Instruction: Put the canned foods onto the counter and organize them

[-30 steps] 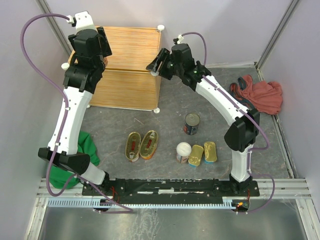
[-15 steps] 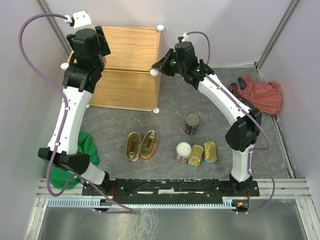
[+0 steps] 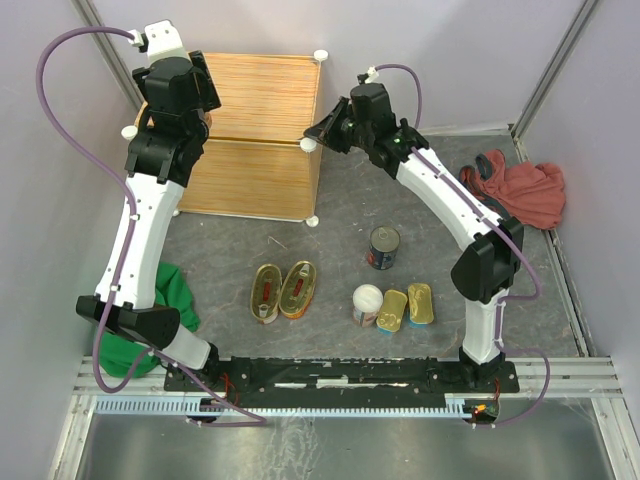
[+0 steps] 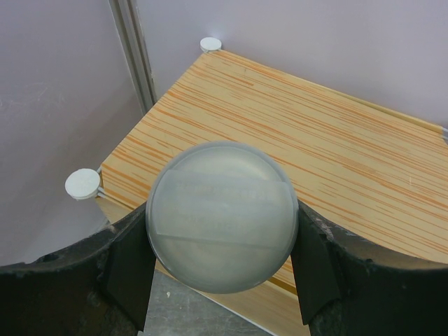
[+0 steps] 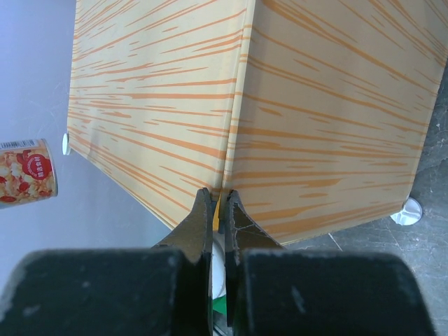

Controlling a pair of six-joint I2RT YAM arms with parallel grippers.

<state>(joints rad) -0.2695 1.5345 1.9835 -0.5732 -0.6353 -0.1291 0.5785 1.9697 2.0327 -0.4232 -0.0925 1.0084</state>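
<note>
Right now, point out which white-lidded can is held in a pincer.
The white-lidded can gripped by the left pincer over the counter; the other can stands free on the table beside the gold-blue tins.

Smooth, matt wood-grain veneer on counter [image 3: 262, 110]. White smooth plastic for knobs [image 3: 321, 55]. Milky, half-matt plastic lid on can [image 4: 221, 213]; printed label, slightly glossy. Shiny gold metal for oval tins [image 3: 283, 290] and flat tins [image 3: 407, 306]; dark glossy metal top on round tin [image 3: 384, 246]. Grey table [image 3: 340, 215], mottled like stone, matt. Soft wrinkled fabric: red cloth [image 3: 520, 190], green cloth [image 3: 178, 290].
</note>
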